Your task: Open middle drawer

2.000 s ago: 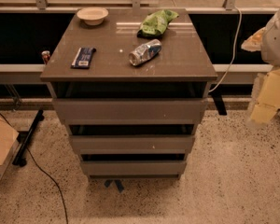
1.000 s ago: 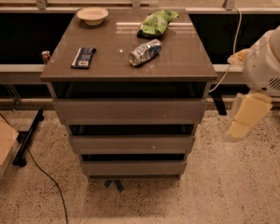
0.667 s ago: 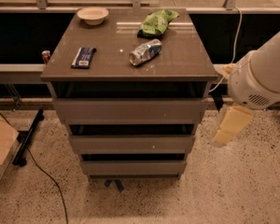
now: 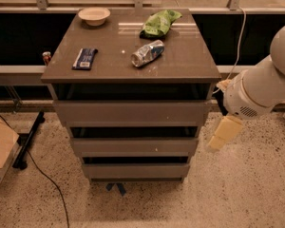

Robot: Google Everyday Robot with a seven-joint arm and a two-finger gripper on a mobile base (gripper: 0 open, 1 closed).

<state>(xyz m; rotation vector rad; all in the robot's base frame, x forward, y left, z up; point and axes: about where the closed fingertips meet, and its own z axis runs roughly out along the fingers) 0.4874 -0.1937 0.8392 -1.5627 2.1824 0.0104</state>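
Mid drawer (image 4: 133, 147), 2nd of 3 fronts, shut. Gripper (image 4: 224, 133) hangs off cabinet's (image 4: 190, 65) right edge, apart; fully open. Hook front's top lip near centre, pull straight.

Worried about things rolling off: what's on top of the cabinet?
A bowl, green bag, crushed can and dark packet. What the bag covers can't be seen. The gripper hangs right of the middle drawer.

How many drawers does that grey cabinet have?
3, stacked: the uppermost drawer, the middle drawer beneath, the lowest drawer at the bottom. The gripper hangs right of the middle drawer, apart from it.
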